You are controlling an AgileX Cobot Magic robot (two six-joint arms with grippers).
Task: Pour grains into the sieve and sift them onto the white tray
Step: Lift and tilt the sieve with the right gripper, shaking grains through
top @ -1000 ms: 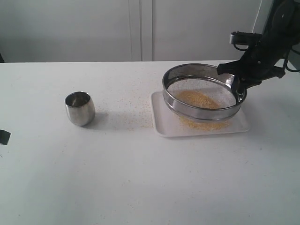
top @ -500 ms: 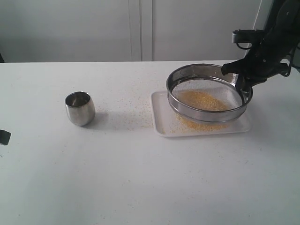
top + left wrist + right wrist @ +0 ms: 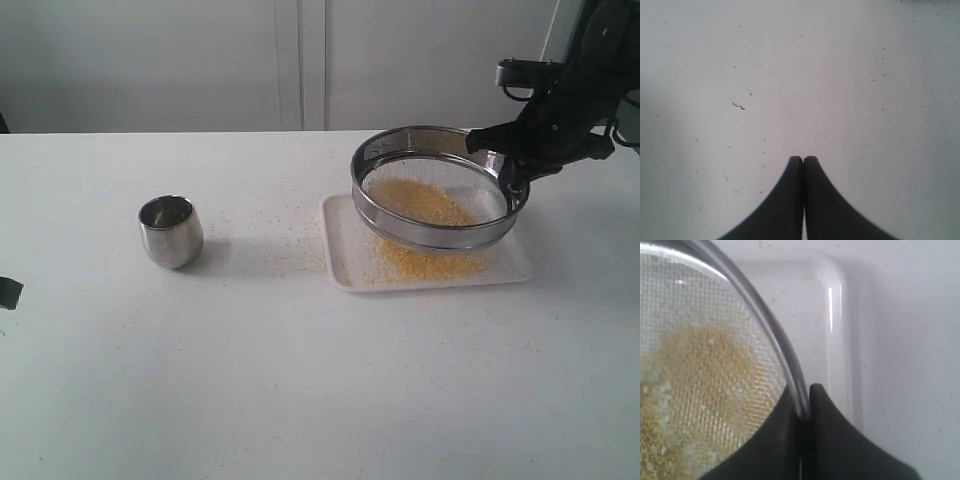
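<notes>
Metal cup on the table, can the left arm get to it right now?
Probably yes. The cup stands alone on the table, with nothing beside it to block the way. The left end effector is shut and empty over bare table, so it would need to open first.

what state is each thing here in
sieve, held up over the white tray, grains on its mesh
white tray, flat on the table, yellow grains piled on it
steel cup, upright on the table, apart from the tray
right fingers, shut on the sieve rim
left fingers, shut, holding nothing
</notes>
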